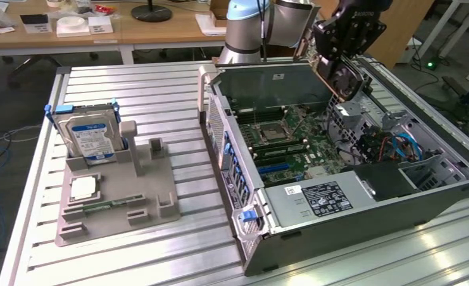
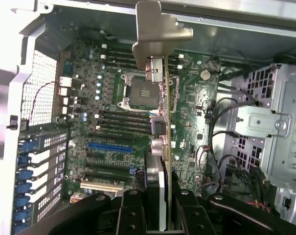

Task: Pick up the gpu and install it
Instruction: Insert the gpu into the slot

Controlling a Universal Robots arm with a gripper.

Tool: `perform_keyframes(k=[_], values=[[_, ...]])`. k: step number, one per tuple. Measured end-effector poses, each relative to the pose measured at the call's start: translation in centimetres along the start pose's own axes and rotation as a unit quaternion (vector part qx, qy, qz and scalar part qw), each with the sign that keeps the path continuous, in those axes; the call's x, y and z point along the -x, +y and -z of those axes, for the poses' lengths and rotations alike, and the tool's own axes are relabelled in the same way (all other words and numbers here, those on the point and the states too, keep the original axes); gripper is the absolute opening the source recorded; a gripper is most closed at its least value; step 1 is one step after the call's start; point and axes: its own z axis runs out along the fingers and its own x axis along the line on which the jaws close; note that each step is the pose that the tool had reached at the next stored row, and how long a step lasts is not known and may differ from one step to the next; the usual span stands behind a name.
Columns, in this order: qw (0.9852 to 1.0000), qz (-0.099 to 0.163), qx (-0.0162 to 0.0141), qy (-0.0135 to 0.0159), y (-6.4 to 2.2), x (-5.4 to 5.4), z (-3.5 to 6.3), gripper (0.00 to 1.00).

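Gpu (image 2: 166, 110), thin green board, silver bracket, clamped in pincer (image 2: 160, 205).

I have the gpu (image 1: 341, 74) clamped in the gripper (image 1: 339, 59), hanging over the open case (image 1: 218, 119). Clear drop from there to the motherboard (image 1: 290, 152). Room above the blue slot (image 2: 110, 146) looks free. Tight spots are the drive cage (image 1: 373, 116) and loose cables (image 1: 393, 146) on the exterior view's right, the power supply (image 1: 322, 199) at the near end, and the slot covers (image 2: 40, 161) along the case wall.
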Motion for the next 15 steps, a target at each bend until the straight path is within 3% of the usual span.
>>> perform_keyframes(k=[7, 15], values=[[0.9990, 0.045, -0.0002, 0.0009, -0.01, 0.00, 0.00, 0.28], [0.9959, 0.091, -0.0005, 0.0018, -0.04, 0.00, -0.01, 0.28]])
